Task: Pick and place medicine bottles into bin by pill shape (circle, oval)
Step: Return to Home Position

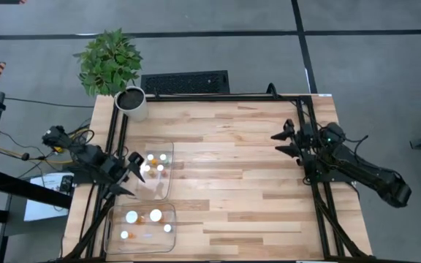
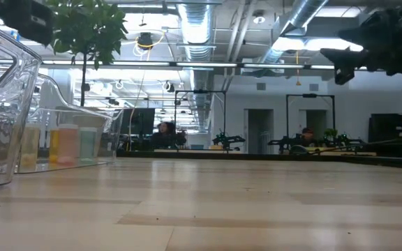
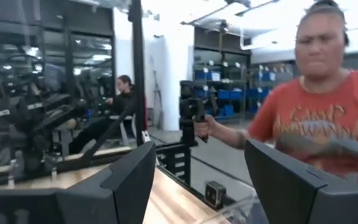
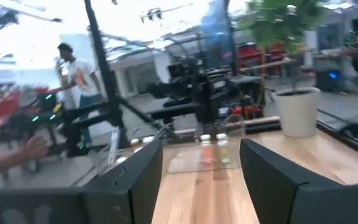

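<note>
Several small variously coloured medicine bottles with white caps stand in two clear bins at the table's left: the far bin [image 1: 168, 175] and the near bin [image 1: 115, 223]. Caps show in the far bin [image 1: 160, 168] and in the near bin [image 1: 156, 215]. The bottles also show in the low view [image 2: 67, 144] and in the right wrist view [image 4: 213, 148]. My left gripper [image 1: 136, 174] is open and empty at the far bin's left wall, and its fingers show apart in the left wrist view [image 3: 199, 149]. My right gripper [image 1: 282, 143] is open and empty over the table's right part, and it also shows in the right wrist view [image 4: 201, 146].
A potted plant [image 1: 112, 62] in a white pot [image 1: 131, 102] stands at the far left corner. A black frame [image 1: 298, 109] runs along the table's edges. Bare wood [image 1: 232, 168] lies between the bins and my right gripper. A person [image 3: 328, 124] stands beyond the table.
</note>
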You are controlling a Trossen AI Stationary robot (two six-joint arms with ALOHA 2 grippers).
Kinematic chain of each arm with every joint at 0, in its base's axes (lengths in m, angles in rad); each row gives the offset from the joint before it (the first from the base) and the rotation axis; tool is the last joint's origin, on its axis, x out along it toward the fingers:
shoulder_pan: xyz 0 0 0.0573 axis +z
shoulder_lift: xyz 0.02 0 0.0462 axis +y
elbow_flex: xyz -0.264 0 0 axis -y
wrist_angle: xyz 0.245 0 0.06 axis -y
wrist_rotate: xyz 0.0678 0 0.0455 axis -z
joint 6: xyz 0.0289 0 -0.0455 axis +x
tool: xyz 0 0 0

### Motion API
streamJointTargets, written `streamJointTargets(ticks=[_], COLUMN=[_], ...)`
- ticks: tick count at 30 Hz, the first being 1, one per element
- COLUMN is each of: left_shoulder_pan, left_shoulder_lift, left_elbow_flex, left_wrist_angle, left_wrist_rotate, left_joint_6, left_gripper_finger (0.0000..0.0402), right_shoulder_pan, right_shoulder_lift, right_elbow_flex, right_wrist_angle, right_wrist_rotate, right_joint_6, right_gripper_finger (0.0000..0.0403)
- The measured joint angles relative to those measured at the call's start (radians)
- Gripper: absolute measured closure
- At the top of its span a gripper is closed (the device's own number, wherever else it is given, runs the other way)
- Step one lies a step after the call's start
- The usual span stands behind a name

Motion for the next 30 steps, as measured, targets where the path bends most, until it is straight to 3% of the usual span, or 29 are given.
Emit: streamJointTargets(ticks=[3,13,18,30], left_shoulder_pan=[0.008,0.046,0.063,0.204], left_shoulder_lift=[0.002,0.001,0.002,0.002], left_elbow_flex=[0.0,-0.002,-0.003,-0.004], left_wrist_angle=[-0.066,-0.187,-0.198,-0.205], left_wrist_rotate=[0.041,0.012,-0.054,-0.075], left_joint_6=[0.032,0.042,0.08,0.149], left_gripper_finger=[0.0161,0.0161,0.0161,0.0161], right_shoulder_pan=[0.023,0.113,0.115,0.115], right_shoulder_lift=[-0.004,-0.003,-0.003,-0.003], right_elbow_flex=[0.0,-0.001,-0.002,-0.002], right_wrist_angle=[-0.022,-0.231,-0.25,-0.285], right_wrist_rotate=[-0.029,-0.027,0.003,0.002], right_joint_6=[-0.069,-0.29,-0.312,-0.357], right_gripper_finger=[0.0178,0.0178,0.0178,0.0178])
